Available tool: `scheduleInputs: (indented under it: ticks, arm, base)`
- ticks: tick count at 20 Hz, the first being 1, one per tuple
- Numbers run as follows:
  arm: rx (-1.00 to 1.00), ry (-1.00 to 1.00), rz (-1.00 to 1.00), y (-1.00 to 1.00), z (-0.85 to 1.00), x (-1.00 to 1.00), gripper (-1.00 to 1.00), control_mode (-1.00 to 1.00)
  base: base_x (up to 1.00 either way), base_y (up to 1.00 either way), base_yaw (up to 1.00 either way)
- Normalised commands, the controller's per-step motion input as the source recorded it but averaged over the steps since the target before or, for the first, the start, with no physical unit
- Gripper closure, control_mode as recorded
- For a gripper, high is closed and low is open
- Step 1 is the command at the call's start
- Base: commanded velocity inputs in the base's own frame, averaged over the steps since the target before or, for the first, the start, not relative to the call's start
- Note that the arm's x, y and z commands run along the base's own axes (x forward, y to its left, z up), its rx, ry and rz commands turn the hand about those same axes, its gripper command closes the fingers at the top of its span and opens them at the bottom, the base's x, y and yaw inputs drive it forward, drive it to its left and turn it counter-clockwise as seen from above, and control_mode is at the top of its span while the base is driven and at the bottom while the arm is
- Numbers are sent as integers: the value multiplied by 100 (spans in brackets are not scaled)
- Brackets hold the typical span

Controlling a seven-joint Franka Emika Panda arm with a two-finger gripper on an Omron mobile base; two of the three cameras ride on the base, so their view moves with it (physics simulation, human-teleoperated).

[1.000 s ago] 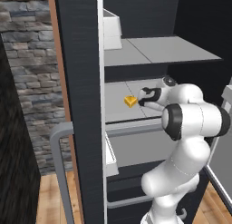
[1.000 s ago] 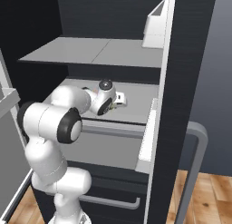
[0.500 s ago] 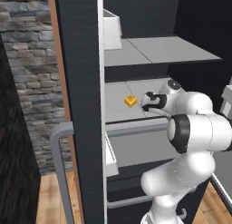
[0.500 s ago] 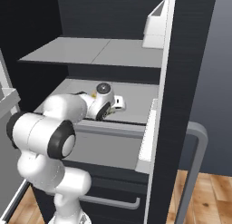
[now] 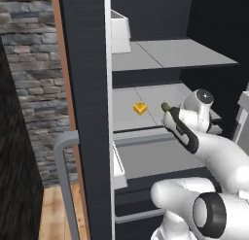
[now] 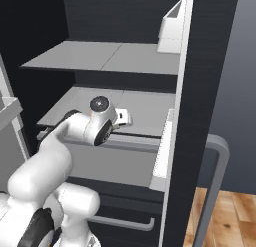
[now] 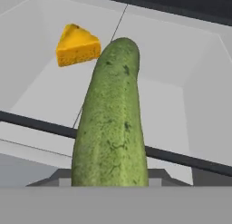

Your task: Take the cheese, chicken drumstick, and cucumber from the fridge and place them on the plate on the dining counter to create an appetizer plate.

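My gripper (image 5: 170,115) is shut on the dark green cucumber (image 7: 113,123), which sticks out ahead of the hand and hides the fingertips in the hand view. Its tip (image 5: 166,107) shows just over the front edge of the fridge's (image 5: 87,88) middle light grey shelf (image 5: 146,95). The yellow-orange cheese (image 5: 140,108) wedge lies on that shelf, behind and to the left of the cucumber (image 7: 78,45). From the right, the hand (image 6: 120,119) sits at the shelf's front lip. The chicken drumstick, plate and dining counter are out of view.
A white bin (image 5: 119,30) is fixed to the inside of the open door, level with the upper shelf. A grey drawer (image 5: 155,159) lies below the hand. The open door carries a grey handle (image 6: 217,181). A stone wall (image 5: 29,64) is at the left.
The hand has drawn back and slightly down from deeper over the shelf to its front edge, carrying the cucumber. The cheese has stayed in place.
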Motion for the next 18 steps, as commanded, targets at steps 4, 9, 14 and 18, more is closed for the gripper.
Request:
scheduleInputs:
  ticks: [4, 9, 14, 18]
  arm:
    - [-8, 1, 5, 0, 84, -100, 100, -100]
    - [-7, 6, 2, 0, 29, -100, 100, -100]
    - [-4, 8, 0, -1, 30, -100, 100, -100]
    - [0, 4, 0, -8, 45, -95, 100, -100]
  base:
    - [0, 0, 0]
    - [0, 0, 0]
    - [0, 0, 0]
    - [0, 0, 0]
